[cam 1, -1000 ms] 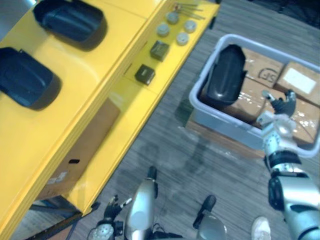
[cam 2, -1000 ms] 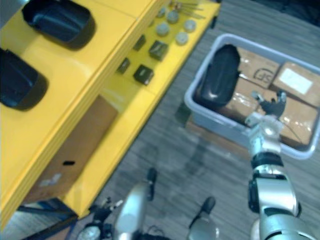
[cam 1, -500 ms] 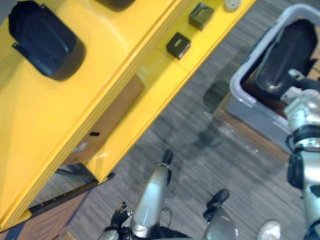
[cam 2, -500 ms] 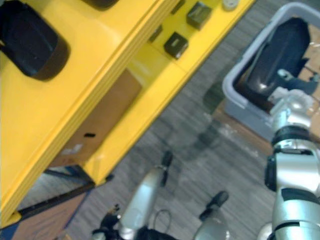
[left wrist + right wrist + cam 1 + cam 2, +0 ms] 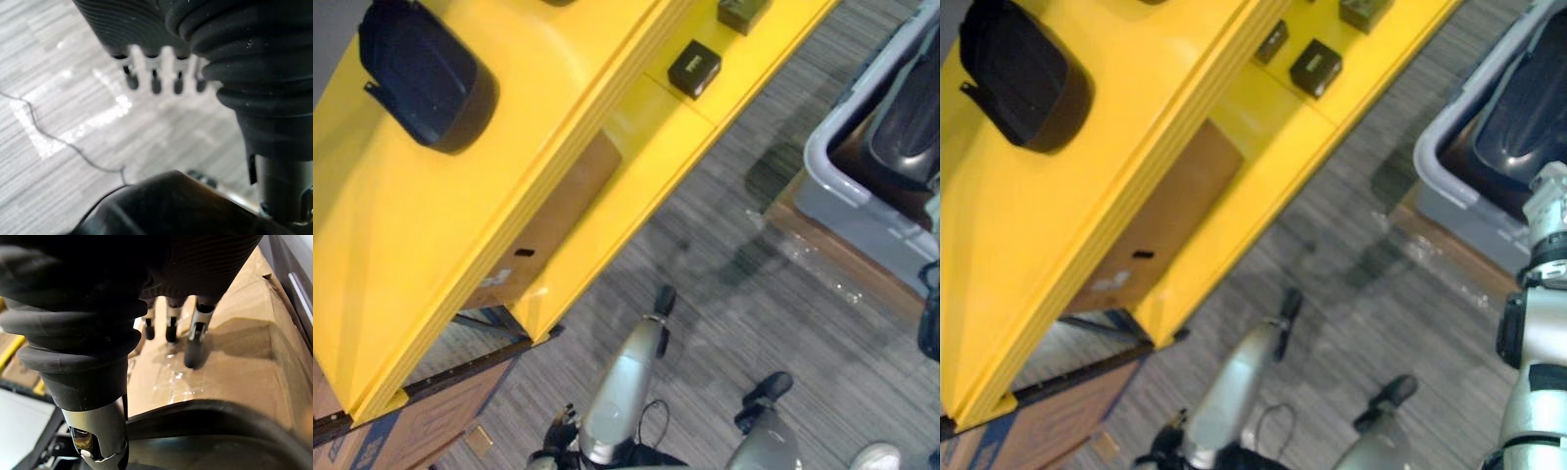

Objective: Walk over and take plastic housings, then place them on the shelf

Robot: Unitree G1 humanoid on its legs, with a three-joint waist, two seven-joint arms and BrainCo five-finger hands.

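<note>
I see right hand [image 5: 194, 335] fingers straight, holding nothing, above brown cardboard boxes [image 5: 234, 347] | black glossy plastic housing [image 5: 1528, 108] in grey plastic bin [image 5: 862, 211], frame's right edge | left hand [image 5: 155, 83] fingers relaxed, holding nothing | risk: smooth housing slips my grasp

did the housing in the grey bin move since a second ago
No: the housing lies against the same wall of the grey bin; the camera shifted.

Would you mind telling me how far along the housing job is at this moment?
Done: two housings already lie on the yellow shelf. In hand: nothing; the right hand is open above the cardboard in the bin, the left hand open over the floor. Left: grasp the bin housing and shelve it.
</note>
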